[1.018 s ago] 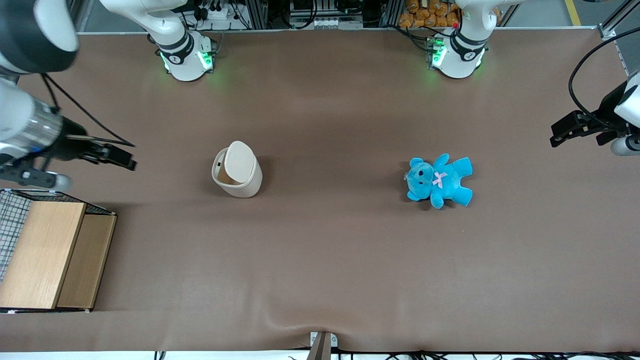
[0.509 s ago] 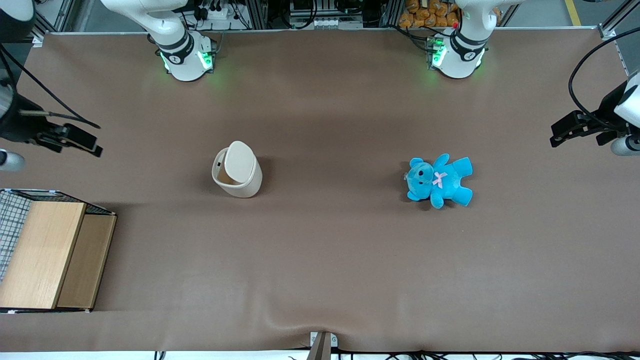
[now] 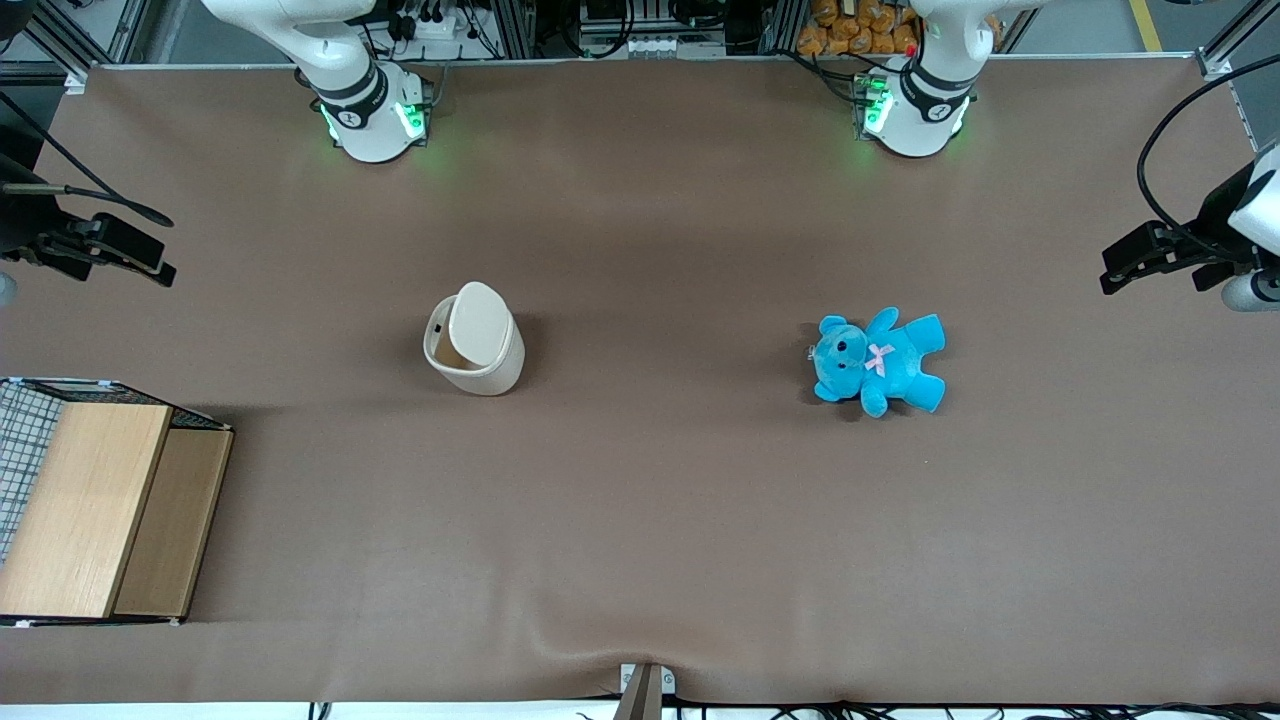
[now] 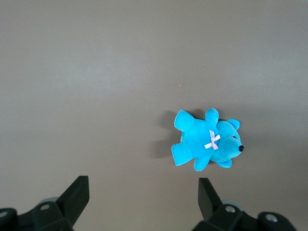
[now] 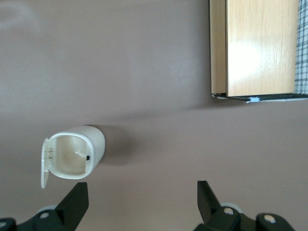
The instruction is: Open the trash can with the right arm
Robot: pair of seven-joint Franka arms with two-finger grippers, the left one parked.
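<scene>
The cream-white trash can (image 3: 473, 352) stands on the brown table with its hinged lid (image 3: 478, 325) swung up, so the tan inside shows. In the right wrist view the trash can (image 5: 72, 153) shows its open mouth and the lid (image 5: 44, 163) standing at one side. My right gripper (image 3: 130, 255) hangs high at the working arm's end of the table, well apart from the can. In the right wrist view the gripper (image 5: 143, 202) is open and empty, its black fingers (image 5: 77, 202) spread wide over bare table.
A wooden box (image 3: 95, 510) with wire mesh sits at the working arm's end, nearer the front camera; it also shows in the right wrist view (image 5: 260, 48). A blue teddy (image 3: 878, 360) lies toward the parked arm's end.
My right arm has drawn away from the trash can, toward the table's end and farther from the front camera. The can and its raised lid have not moved.
</scene>
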